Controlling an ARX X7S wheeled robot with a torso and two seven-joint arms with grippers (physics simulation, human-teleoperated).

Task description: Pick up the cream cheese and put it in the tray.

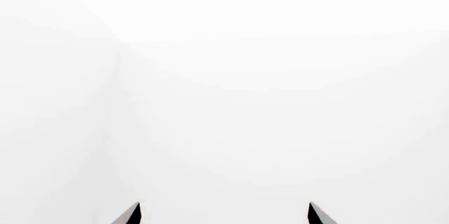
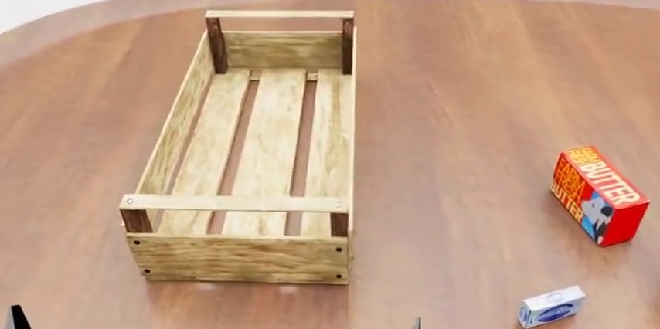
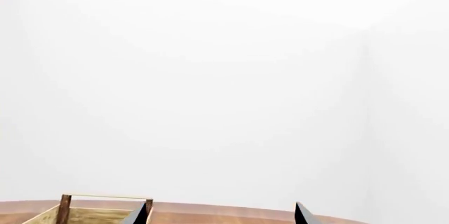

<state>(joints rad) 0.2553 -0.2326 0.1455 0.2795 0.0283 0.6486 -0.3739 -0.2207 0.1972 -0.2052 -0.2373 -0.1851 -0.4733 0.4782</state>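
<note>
The cream cheese [image 2: 552,306], a small white box with a blue oval logo, lies on the table near its front right. The tray [image 2: 232,203], a long light wooden slatted crate, stands left of centre with nothing in it. In the right wrist view its far corner post [image 3: 65,205] shows low down. My left gripper [image 1: 224,216] is open, facing only white wall. My right gripper [image 3: 221,216] is open too, with nothing between its fingers. In the head view only a left fingertip [image 2: 15,320] and a right fingertip [image 2: 418,323] peek in at the bottom edge, well short of the box.
A red-orange butter box [image 2: 598,194] stands at the right, a little beyond the cream cheese. The round wooden table [image 2: 464,113] curves away behind the tray, with white walls past its edge.
</note>
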